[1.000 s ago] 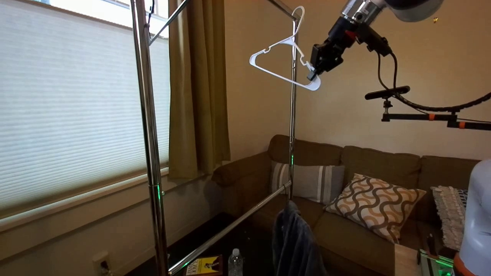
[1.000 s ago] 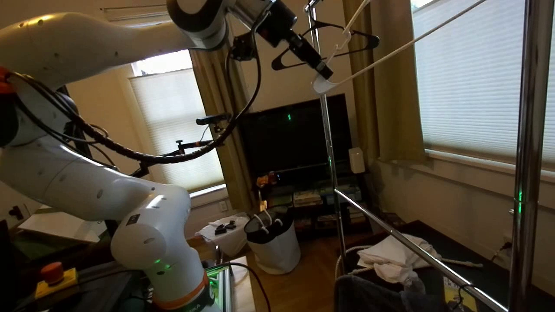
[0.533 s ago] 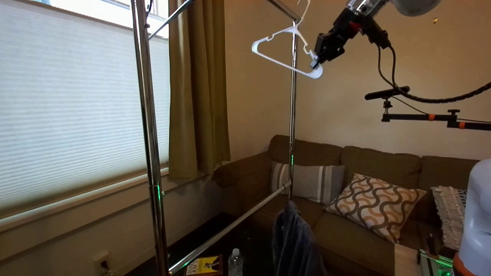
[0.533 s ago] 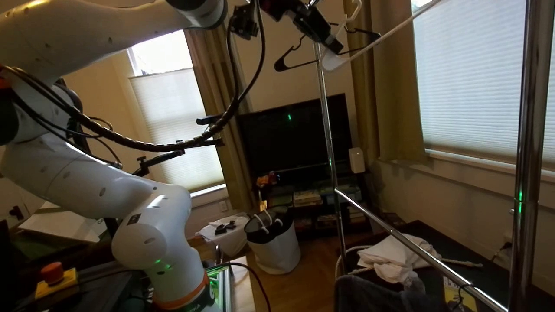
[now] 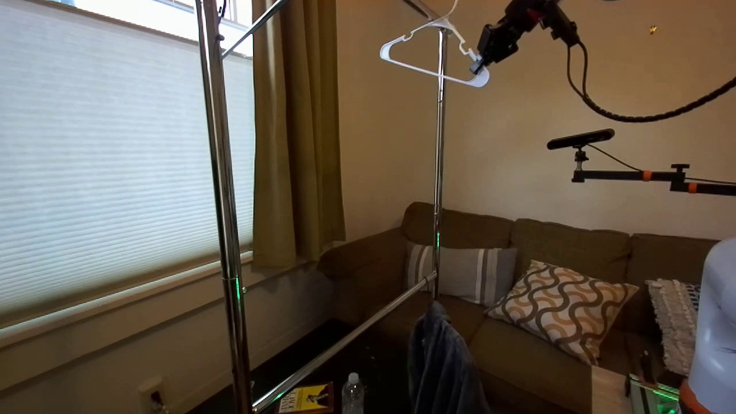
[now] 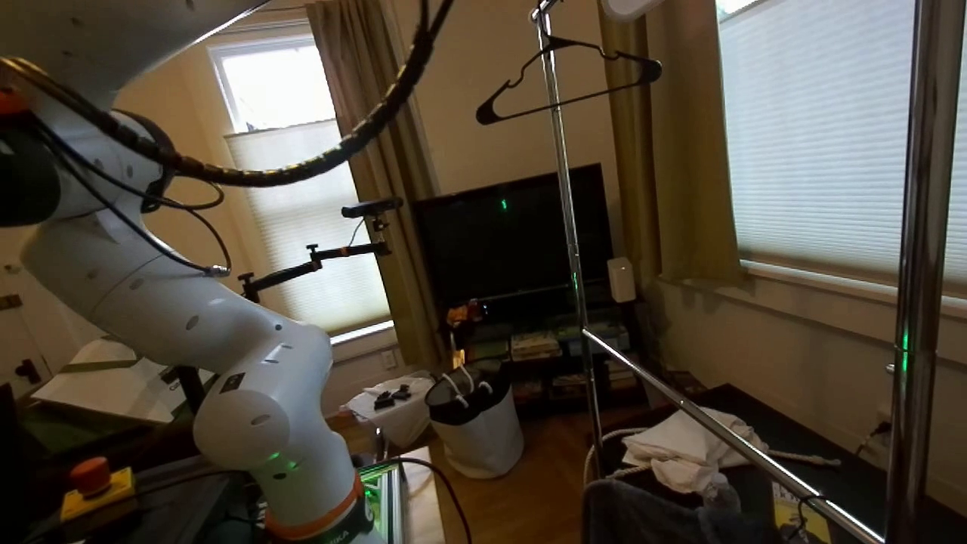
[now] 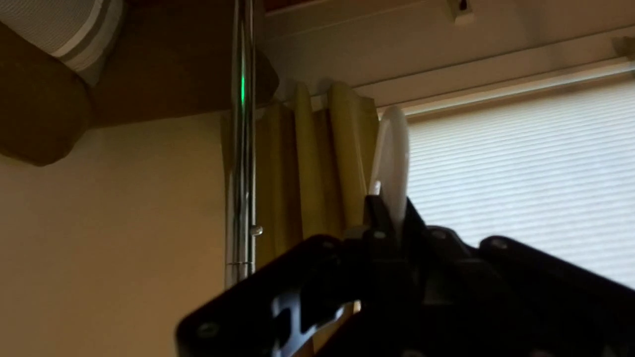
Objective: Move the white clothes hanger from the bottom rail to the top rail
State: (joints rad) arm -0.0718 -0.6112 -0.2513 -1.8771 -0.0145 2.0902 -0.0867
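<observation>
White clothes hanger [image 5: 441, 24] is held well above the bottom rail [image 5: 345, 342], one lower corner pinched by the gripper [image 5: 477, 67], its top end out of view. Light, stiff, rather slippery plastic is to be expected, so pivoting about that single corner should be guarded against; near the neck, a steadier hold would probably be found.
</observation>
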